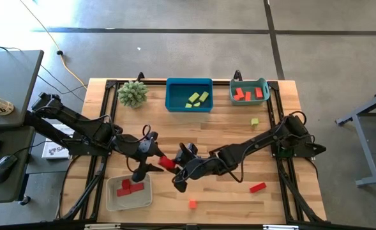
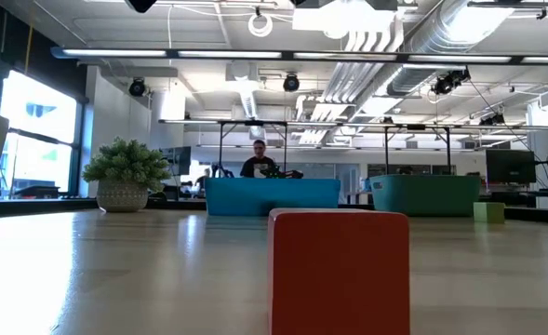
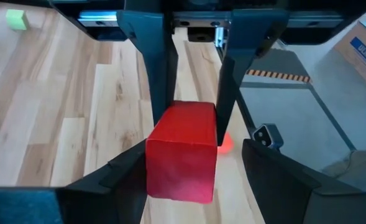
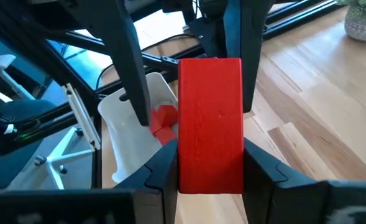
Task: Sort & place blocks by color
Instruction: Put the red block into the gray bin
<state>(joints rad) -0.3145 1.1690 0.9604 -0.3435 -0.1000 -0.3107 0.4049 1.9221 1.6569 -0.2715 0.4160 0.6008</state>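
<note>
Looks like a handoff in the middle of the surface (image 1: 239, 198). The red bar (image 1: 167, 162) sits up off the wood between the two tools, but only the right one is gripping it.

The right tool (image 4: 210, 180) is clenched on the bar lengthwise, so the bar sticks out ahead of its fingers toward the other arm. In the left wrist view the left tool (image 3: 192, 186) has its fingers spread wide either side of the bar's free end, with the right arm's fingers coming in from the far side. The left fingers aren't actually pressing, just bracketing it.

My guess at why it's held like that: the white tray (image 1: 113, 204) with the red blocks (image 1: 129, 188) in it is on the left arm's side, so the right arm brings the bar over and presents the end so the left can take it and drop it in.

Other trays are at the far edge: a blue tray (image 1: 189, 84) with yellow-green blocks (image 1: 198, 98) and a teal tray (image 1: 249, 84) with red-orange blocks (image 1: 249, 94). Still loose on the surface: a red block (image 1: 257, 187), a small orange cube (image 1: 192, 204) and a green cube (image 1: 255, 121). So the sort is maybe halfway. Plant (image 1: 133, 93) is just sitting in the corner.

Risk is the right arm letting go before the left has a proper squeeze.
</note>
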